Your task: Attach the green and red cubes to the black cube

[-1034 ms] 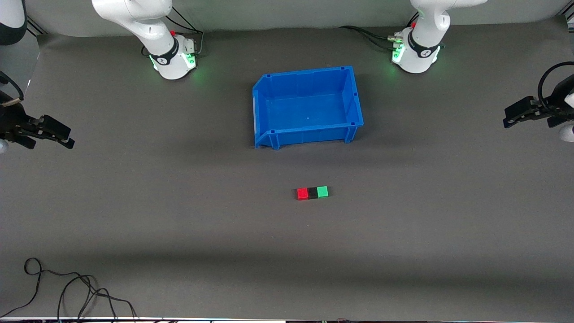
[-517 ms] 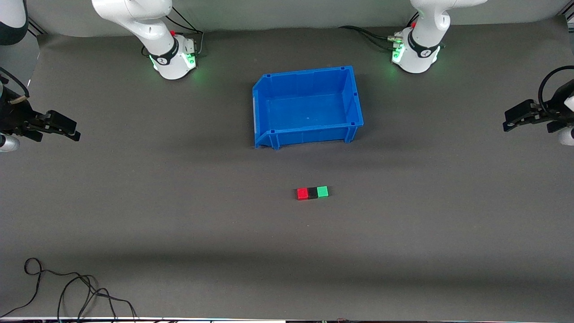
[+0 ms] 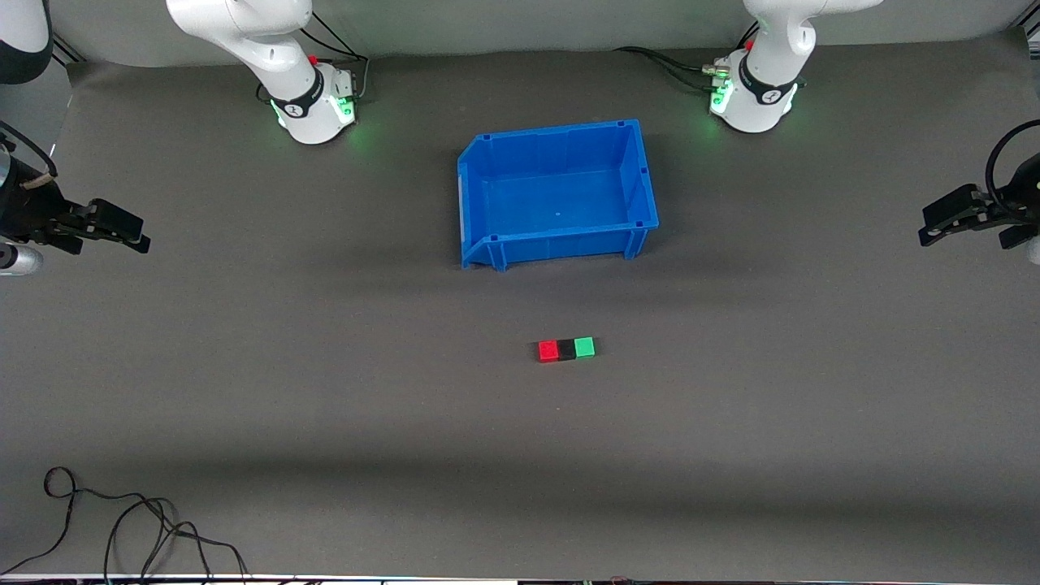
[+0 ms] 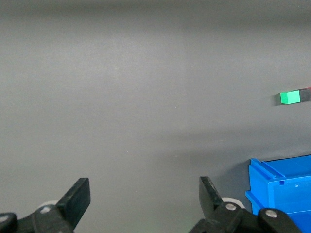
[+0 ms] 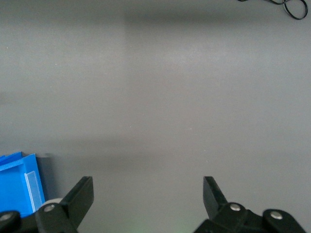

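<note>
The red cube [image 3: 548, 351], the black cube [image 3: 566, 349] and the green cube [image 3: 584, 348] lie touching in one row on the grey table, nearer the front camera than the blue bin [image 3: 487, 244]. The red cube is toward the right arm's end, the green toward the left arm's end. The green cube also shows in the left wrist view [image 4: 290, 97]. My left gripper [image 3: 934, 227] is open and empty over the table's end. My right gripper [image 3: 134, 236] is open and empty over the other end. Both are well away from the cubes.
The blue bin stands empty between the arm bases and the cubes; it also shows in the left wrist view [image 4: 282, 191] and the right wrist view [image 5: 17, 187]. A black cable [image 3: 122, 520] lies coiled near the front edge at the right arm's end.
Both grippers have shifted slightly. The row of cubes has not moved.
</note>
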Robot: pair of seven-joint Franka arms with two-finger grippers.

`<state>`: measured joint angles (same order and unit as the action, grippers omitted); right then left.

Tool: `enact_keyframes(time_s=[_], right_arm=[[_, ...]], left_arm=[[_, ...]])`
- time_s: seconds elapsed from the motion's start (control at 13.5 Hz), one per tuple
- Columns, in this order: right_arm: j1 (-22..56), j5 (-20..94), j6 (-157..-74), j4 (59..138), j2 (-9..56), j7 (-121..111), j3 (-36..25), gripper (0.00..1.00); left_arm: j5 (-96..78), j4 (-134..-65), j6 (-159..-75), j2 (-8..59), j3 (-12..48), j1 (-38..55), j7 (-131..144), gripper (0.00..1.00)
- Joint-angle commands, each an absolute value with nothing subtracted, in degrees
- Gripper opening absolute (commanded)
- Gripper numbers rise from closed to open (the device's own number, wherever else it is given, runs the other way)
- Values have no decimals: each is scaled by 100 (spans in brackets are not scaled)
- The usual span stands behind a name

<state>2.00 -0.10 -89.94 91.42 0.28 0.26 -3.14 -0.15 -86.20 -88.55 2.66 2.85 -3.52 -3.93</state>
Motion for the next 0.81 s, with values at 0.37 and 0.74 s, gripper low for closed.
enact_keyframes(time_s=[0.37,0.74], right_arm=[[114,272,-8921,9044,62,-53,-272,100],[114,272,-8912,9009,70,-44,-290,100]], left_arm=[[53,-8578,-8587,237,308,-308,-334,100],[53,-8578,-8657,246,308,-316,-308,100]])
